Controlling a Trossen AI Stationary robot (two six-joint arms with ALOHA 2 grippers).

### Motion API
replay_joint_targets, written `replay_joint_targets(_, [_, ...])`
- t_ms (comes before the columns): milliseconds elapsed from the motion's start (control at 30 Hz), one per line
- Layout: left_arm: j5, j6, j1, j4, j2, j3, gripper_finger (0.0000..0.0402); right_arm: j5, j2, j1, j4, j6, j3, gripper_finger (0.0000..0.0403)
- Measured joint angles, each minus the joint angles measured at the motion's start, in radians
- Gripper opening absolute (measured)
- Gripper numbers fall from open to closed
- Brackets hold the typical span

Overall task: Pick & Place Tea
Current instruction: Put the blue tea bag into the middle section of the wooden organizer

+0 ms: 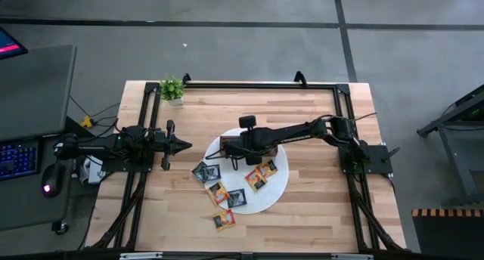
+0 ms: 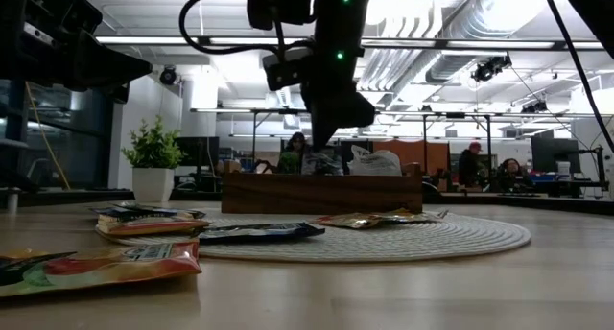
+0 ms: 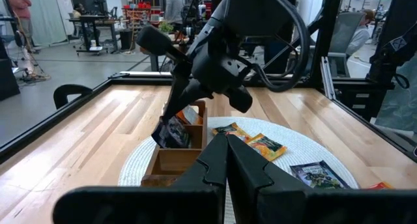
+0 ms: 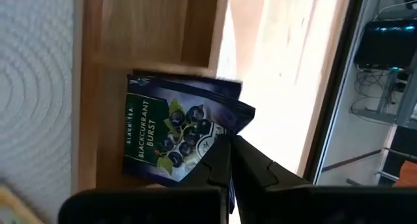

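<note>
Just below the right gripper (image 4: 229,142), clamped on a corner of the dark tea sachet (image 4: 171,133): wooden box (image 4: 140,28) compartment, sachet hanging flat-side down into it. Left gripper (image 3: 226,146) shut, empty, well apart.

Right arm stretched from right table edge toward centre, wrist angled down; right gripper (image 4: 229,142) fingers pinched together, clamping thin flat packet at its edge. Left arm low at left table side, extended inward; left gripper (image 3: 226,140) fingers pressed together, empty.
</note>
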Motion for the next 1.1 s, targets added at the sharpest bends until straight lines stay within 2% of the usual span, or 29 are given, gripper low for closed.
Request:
replay_joint_targets(267, [0.0, 0.0, 0.0, 0.0, 0.0, 0.0, 0.0001, -0.005, 0.0, 0.0, -0.011, -0.001, 0.0, 0.0])
replay_joint_targets(533, [0.0, 0.0, 0.0, 0.0, 0.0, 0.0, 0.0001, -0.072, 0.0, -0.006, -0.006, -0.002, 0.0, 0.0])
replay_joint_targets(967, [0.0, 0.0, 0.0, 0.0, 0.0, 0.0, 0.0001, -0.052, 0.0, -0.028, 0.016, -0.006, 0.0, 0.0001])
replay_joint_targets(1100, [-0.001, 0.0, 0.0, 0.0, 0.0, 0.0, 0.0001, -0.067, 0.0, -0.027, 0.019, -0.026, 0.0, 0.0023])
